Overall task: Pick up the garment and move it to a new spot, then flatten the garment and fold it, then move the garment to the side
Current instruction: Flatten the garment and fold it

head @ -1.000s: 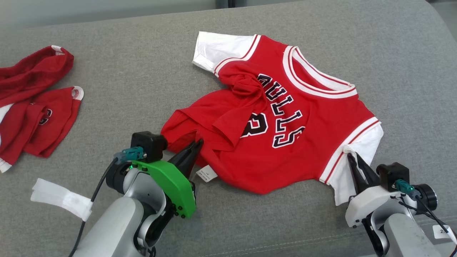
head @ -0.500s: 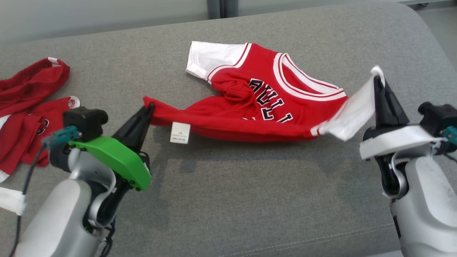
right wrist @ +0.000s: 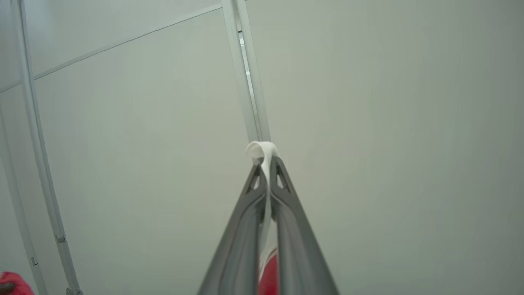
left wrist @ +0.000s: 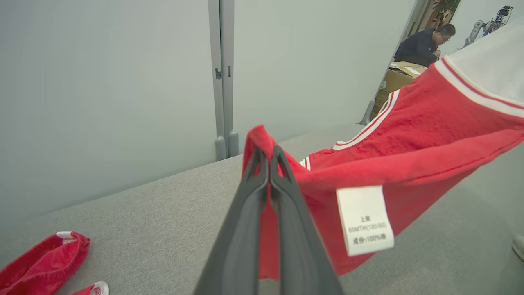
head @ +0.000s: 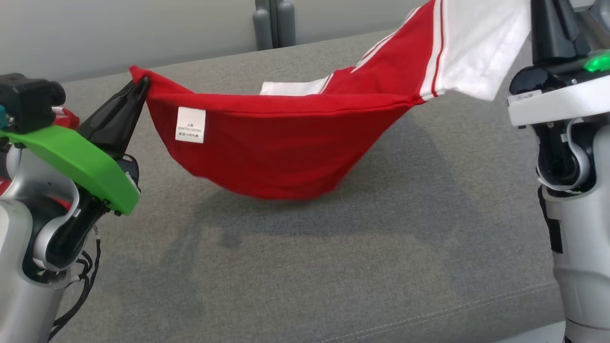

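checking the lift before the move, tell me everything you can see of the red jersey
The red jersey looks like knit cotton, with striped trim. It hangs slung between both arms, sagging over the grey cushion: the left gripper pinches a red hem corner, and the right gripper, held higher, pinches a white sleeve. A white care label shows near the left corner.

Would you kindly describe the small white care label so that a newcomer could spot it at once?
Above the grey fabric surface, a red jersey with white sleeves hangs lifted. Near the corner pinched by the left gripper sits a small white rectangular label. Unlike the large white sleeve at the right gripper, it is tiny and carries printed text.
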You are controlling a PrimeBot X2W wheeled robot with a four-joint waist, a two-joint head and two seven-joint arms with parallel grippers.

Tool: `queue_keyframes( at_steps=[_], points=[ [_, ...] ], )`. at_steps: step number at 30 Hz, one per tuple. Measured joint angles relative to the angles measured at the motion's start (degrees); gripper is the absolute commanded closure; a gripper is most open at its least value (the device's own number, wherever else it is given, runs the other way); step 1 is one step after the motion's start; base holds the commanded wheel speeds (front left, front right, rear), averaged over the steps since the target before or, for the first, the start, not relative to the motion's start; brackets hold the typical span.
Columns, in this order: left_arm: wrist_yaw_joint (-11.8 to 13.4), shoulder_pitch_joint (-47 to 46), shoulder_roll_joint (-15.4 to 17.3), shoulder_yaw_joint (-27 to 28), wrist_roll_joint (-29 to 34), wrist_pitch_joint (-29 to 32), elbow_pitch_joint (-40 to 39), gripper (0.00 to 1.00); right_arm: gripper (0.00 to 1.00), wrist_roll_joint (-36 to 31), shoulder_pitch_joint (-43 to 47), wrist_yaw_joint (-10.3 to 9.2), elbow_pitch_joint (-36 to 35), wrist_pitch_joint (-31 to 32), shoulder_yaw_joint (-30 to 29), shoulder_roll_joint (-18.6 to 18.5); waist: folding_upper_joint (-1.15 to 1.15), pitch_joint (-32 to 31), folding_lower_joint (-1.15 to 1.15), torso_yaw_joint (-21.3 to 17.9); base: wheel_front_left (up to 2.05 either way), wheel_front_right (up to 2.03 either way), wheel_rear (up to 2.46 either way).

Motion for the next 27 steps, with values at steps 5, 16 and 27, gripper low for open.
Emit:
queue_keyframes(
  at_steps=[5, 16, 27],
  points=[
    [0.01, 0.13, -0.31, 2.16, -5.27, 1.79, -3.92, 1.00, 1.00, 4.57, -0.40, -0.01, -7.34, 2.92, -1.43, -0.23, 0.00, -1.51, 0.00, -0.97, 0.00, 0.00, 0.00],
    [1.42, 4.63, 0.57, 6.11, -13.83, 6.41, -18.35, 1.00, 1.00, 13.30, 2.18, -1.03, -25.23, 11.56, -5.59, -0.94, 0.00, -4.14, 0.00, -2.18, 0.00, 0.00, 0.00],
    [5.63, 4.12, 4.43, 9.12, -18.20, 15.24, -20.79, 1.00, 1.00, 18.94, 4.30, -7.93, -26.02, 22.93, -8.10, -1.53, 0.00, 0.10, 0.00, -1.40, 0.00, 0.00, 0.00]
  ],
)
